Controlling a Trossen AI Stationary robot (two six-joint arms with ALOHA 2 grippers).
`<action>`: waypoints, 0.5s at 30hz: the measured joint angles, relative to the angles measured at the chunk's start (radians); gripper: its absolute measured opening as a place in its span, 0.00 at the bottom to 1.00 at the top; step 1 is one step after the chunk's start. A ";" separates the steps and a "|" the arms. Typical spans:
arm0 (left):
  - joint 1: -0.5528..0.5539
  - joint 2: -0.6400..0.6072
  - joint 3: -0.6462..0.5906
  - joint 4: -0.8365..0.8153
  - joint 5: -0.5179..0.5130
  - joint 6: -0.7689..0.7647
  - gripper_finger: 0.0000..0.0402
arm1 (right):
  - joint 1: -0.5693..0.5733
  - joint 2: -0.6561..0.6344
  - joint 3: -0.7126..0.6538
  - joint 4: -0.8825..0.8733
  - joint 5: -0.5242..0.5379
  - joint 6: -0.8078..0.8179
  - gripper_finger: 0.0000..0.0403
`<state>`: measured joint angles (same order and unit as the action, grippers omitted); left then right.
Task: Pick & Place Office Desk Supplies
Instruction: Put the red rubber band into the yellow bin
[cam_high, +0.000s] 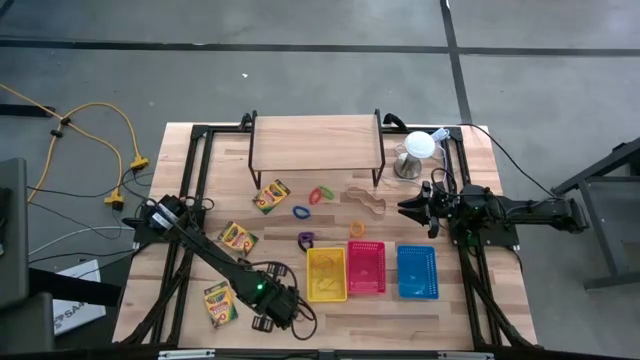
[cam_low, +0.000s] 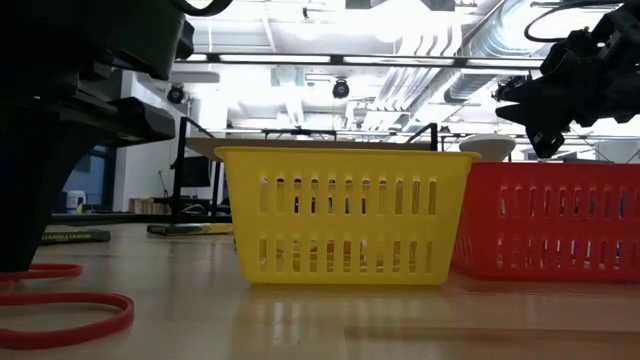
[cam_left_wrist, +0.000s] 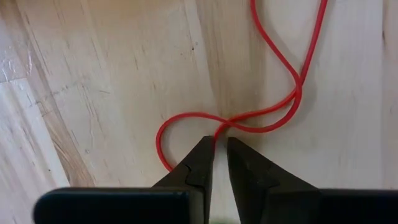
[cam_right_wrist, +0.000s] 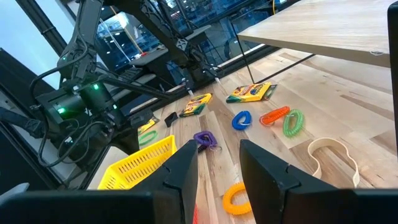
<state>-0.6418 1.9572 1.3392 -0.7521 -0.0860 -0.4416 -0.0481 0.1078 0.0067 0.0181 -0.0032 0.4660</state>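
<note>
While my left wrist camera looked straight down, I saw the left jaws (cam_left_wrist: 221, 155) nearly together around a strand of the red rubber band (cam_left_wrist: 273, 118), which lay looped and crossed on the tabletop (cam_left_wrist: 93, 93); I could not tell whether they had actually clamped it. Only this view showed that crossing. From table height the same band was a flat red loop beside a dark mass of arm, with a yellow basket (cam_low: 345, 215) and red basket (cam_low: 550, 220) beyond. From above, the band was hidden under the left arm, near the tabletop's front edge.

My right jaws (cam_right_wrist: 217, 168) hung apart above the tabletop, holding nothing. Past them I saw crayon boxes (cam_right_wrist: 252, 92), blue, orange, green and purple rings, and a tan band. I could not read any of the lettering.
</note>
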 joint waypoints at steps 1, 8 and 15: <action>0.000 0.000 0.000 0.000 0.000 0.000 0.07 | 0.000 0.000 0.000 0.000 0.000 0.000 0.27; 0.000 0.001 0.000 0.000 -0.001 -0.001 0.00 | 0.000 0.000 0.000 0.000 0.000 0.000 0.27; 0.000 -0.001 0.000 0.000 -0.001 -0.003 0.00 | 0.000 0.000 0.000 0.000 0.000 0.000 0.27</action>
<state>-0.6418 1.9566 1.3387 -0.7525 -0.0866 -0.4450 -0.0483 0.1078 0.0066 0.0181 -0.0032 0.4657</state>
